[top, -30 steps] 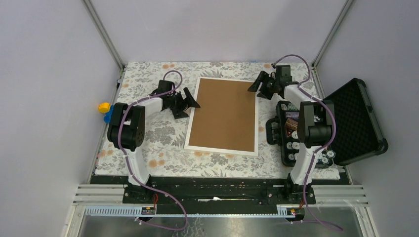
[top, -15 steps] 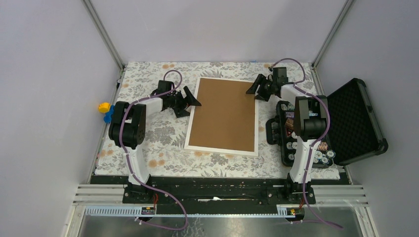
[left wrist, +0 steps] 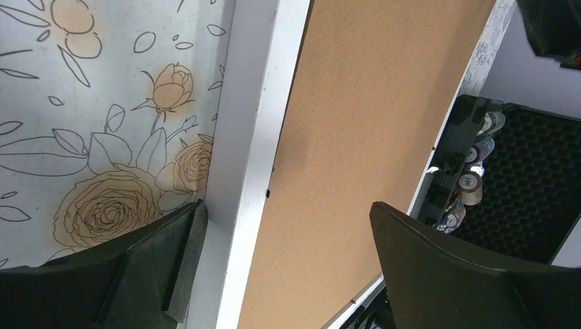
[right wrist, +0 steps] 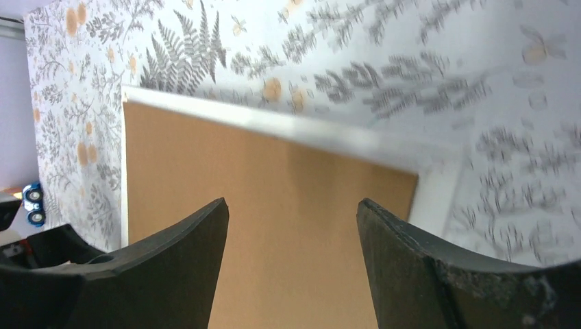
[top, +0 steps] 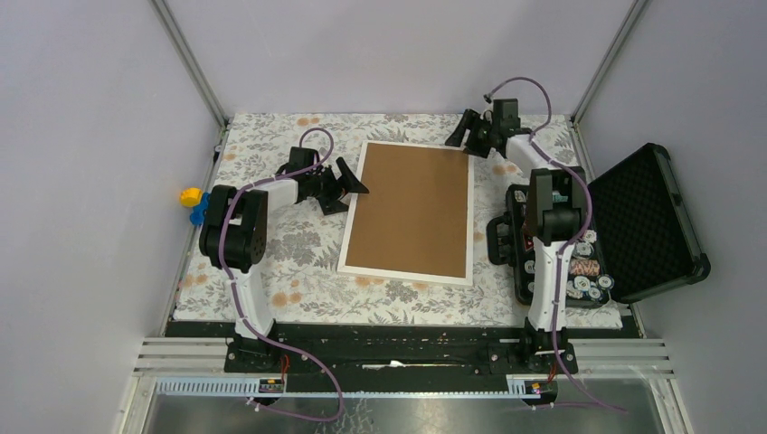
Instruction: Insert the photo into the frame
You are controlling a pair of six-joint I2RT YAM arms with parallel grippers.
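Frame lies flat mid-desk, back up, on the floral cloth. The brown backing board sits inside its white border. Photo not seen in any view; whether it lies under the board, cannot tell.

Left pincer: jaws wide apart, gripping nothing. It is low at the frame's left rail toward the far end. In the wrist view one finger is over the cloth and the other over the board, so the rail runs between them.

Right pincer: jaws apart, empty, above the frame's far right corner. Its wrist view is smeared at that corner.

Judgement: the step in hand is work on the board at the frame's edges, either seating it or lifting it out. Which one, I cannot tell.

To do it well:
- Use one arm as a hold-down on the rail while the other works. The frame is light and likely to skate on the cloth.
- Work at the seam between board and border, not the board's middle.
- Come down square to the corner, since a tilted finger may lever the frame up.
- Mind the open black case, just beside the frame's right edge.
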